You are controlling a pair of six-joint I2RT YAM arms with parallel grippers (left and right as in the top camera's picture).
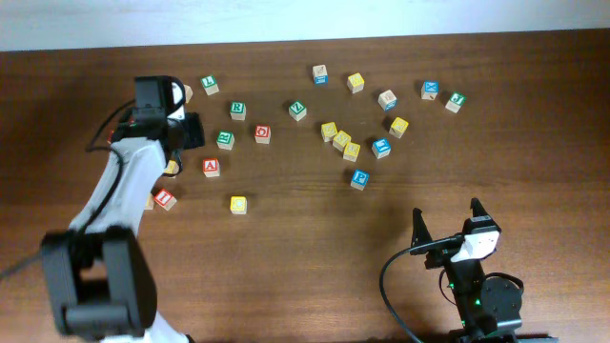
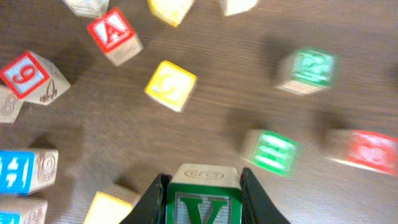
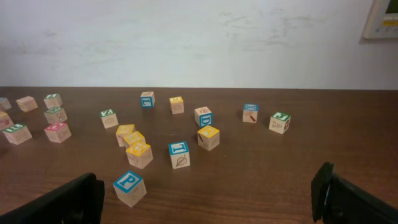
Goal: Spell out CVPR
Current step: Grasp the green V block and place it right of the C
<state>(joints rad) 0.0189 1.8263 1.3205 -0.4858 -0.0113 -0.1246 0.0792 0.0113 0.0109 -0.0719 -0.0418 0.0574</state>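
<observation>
My left gripper is shut on a green V block and holds it above the table; motion blurs the blocks to its right. In the overhead view the left gripper hovers at the left of the table, and the V block is hidden under it. A yellow block lies below it, also seen from overhead. A blue P block lies ahead of my right gripper, which is open and empty near the front edge. The P block also shows from overhead.
A red A block and a red block lie near the left arm. Green blocks and a red block lie to its right. Several yellow, blue and green blocks scatter across the back centre and right.
</observation>
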